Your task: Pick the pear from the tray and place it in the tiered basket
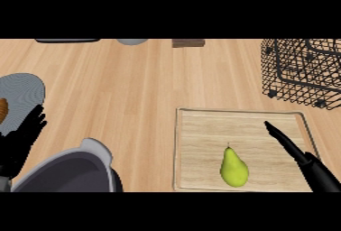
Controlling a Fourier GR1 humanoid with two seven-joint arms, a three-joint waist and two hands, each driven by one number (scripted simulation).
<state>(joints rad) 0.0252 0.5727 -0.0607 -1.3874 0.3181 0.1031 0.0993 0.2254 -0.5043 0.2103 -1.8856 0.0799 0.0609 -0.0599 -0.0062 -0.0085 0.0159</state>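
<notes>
Tabletop (133,81): pale wood planks, carrying all items listed. Tray (200,135): light wooden, square with a raised rim, near right of the scene. Pear (234,167): yellow-green, lying on the tray's near half, stem pointing to the far side, untouched. Right hand (313,169): black, entering from the near right corner above the tray's right part; its fingers (276,134) are straight and pressed together, pointing far-left; the tips lie right of and farther than the pear, apart from it, with bare tray wood between; nothing is held. Tiered basket (303,72): black wire mesh, far right, beyond the tray's far right corner and apart from it. Left hand (23,135): black, at the left edge, fingers straight and slightly spread, pointing to the far side, resting and holding nothing. Pot (73,171): dark grey, round with a pale lip and handle, near left, just right of the left hand. Plate (23,97): grey, at the left edge, partly hidden by the left hand, with a brown item (2,110) at its left, cut by the edge. Far edge: three partly cropped objects, too little showing to identify.
</notes>
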